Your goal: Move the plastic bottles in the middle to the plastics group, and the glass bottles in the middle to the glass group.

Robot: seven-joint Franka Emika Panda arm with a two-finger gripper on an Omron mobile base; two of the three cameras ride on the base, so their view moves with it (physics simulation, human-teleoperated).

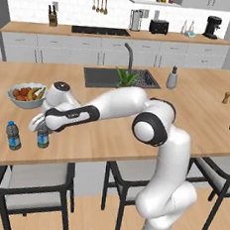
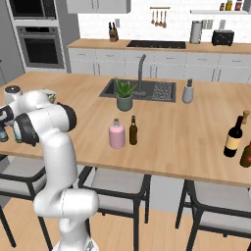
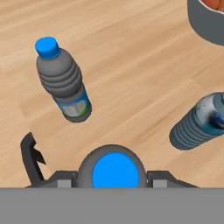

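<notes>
Gripper [image 1: 42,126] is hanging over the counter's [image 1: 135,134] front left edge, fingers pinching a water bottle [image 1: 43,137] w/ blue cap, standing on the wood. Two more water bottles are nearby: one [image 1: 13,135] upright just left, another [image 3: 199,124] beside the fruit bowl [image 1: 27,95].

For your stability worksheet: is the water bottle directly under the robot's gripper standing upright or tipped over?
Upright. In the hand view its blue cap faces straight up between the fingers; in the left base view it stands vertically on the counter.
</notes>
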